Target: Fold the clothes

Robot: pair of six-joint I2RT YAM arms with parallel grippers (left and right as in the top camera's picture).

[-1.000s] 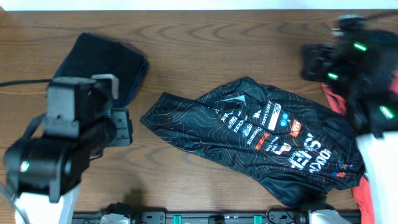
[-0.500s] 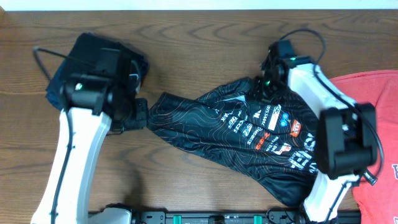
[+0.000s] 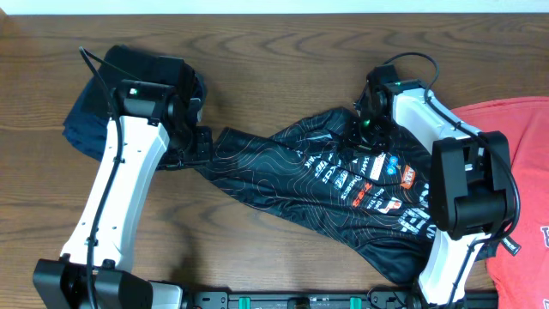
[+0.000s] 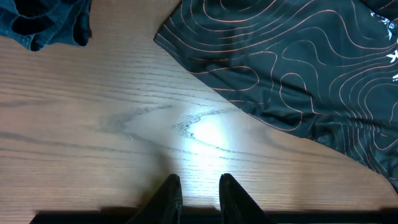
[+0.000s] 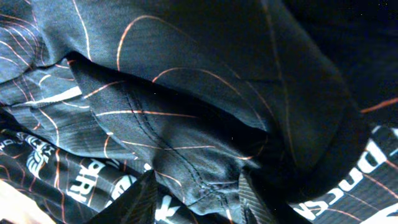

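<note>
The black jersey (image 3: pixel 317 184) with orange contour lines and white logos lies crumpled across the middle of the table. My left gripper (image 3: pixel 202 146) hovers over bare wood just left of the jersey's left tip (image 4: pixel 298 68). Its fingers (image 4: pixel 169 198) stand a little apart with nothing between them. My right gripper (image 3: pixel 364 127) is down on the jersey's upper edge. In the right wrist view its jaws (image 5: pixel 199 194) are open and straddle a stitched fold of the black cloth (image 5: pixel 186 93). A coral-red T-shirt (image 3: pixel 532 146) lies at the right edge, partly under the right arm.
A folded dark blue garment (image 3: pixel 86 116) sits at the back left, partly under the left arm, and shows in the left wrist view's top left corner (image 4: pixel 43 22). The wooden table (image 3: pixel 283 51) stretches behind the jersey. A black rail runs along the front edge.
Both arms came down. The left gripper came to the jersey's left tip and its jaws parted slightly. The right gripper settled on the jersey's upper edge.
</note>
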